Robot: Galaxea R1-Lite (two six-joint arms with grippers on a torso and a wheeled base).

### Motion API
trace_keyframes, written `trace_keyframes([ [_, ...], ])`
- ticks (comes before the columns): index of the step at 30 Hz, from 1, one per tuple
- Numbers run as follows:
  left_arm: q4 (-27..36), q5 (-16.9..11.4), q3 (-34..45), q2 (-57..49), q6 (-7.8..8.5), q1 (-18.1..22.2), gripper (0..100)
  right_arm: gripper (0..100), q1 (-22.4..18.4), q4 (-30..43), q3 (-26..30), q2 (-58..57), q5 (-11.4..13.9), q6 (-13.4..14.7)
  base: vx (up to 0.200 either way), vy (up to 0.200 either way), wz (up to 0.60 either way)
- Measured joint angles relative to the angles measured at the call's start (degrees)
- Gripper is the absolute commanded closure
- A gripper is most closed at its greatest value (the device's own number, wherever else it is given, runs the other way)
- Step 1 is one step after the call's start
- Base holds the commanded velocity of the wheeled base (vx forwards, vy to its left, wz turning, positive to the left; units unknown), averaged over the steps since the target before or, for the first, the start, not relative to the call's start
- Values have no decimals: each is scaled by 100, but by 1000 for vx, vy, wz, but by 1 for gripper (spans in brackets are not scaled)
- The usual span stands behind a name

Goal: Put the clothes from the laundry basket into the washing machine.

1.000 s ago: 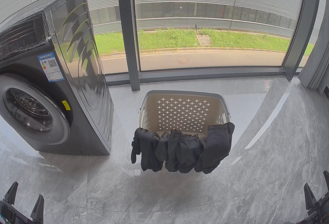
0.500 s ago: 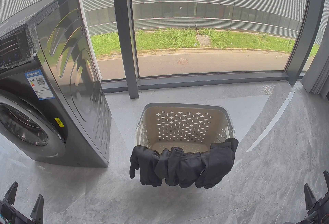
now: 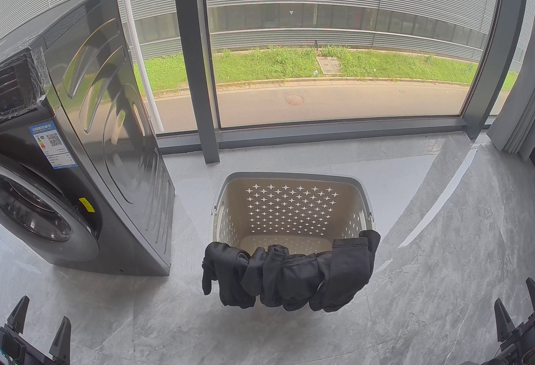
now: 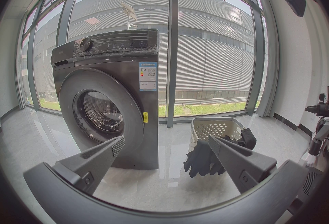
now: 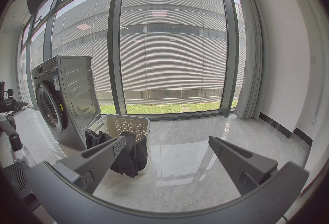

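A beige laundry basket point(image 3: 290, 182) stands on the floor ahead, in front of the window. Dark clothes point(image 3: 287, 274) hang over its near rim. The dark grey washing machine point(image 3: 72, 160) stands to the left of the basket, its round door point(image 4: 99, 115) shut. The basket point(image 4: 214, 127) and clothes point(image 4: 200, 159) also appear in the left wrist view, the basket point(image 5: 125, 125) and clothes point(image 5: 128, 156) in the right wrist view. My left gripper point(image 3: 39, 324) is open low at the near left, my right gripper point(image 3: 518, 305) open at the near right. Both are well short of the basket and hold nothing.
A floor-to-ceiling window with a dark pillar point(image 3: 195, 48) runs behind the basket. A grey curtain point(image 3: 515, 109) hangs at the far right. Glossy marble floor point(image 3: 446, 249) lies open around the basket and to its right.
The whole head view has shifted: the basket and washing machine now sit lower and further left in the picture, so the camera has moved closer. Both grippers keep their place.
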Motion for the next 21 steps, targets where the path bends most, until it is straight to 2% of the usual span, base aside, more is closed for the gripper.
trace_keyframes([
  [4,0,-16,0,0,11,-2,0,0,0,0,0,0,0,0,0,0,0],
  [19,0,-18,0,0,-1,-5,0,0,0,0,0,0,0,2,200,0,0],
  [21,0,-18,0,0,0,-5,0,0,-2,0,0,0,0,0,0,0,0],
])
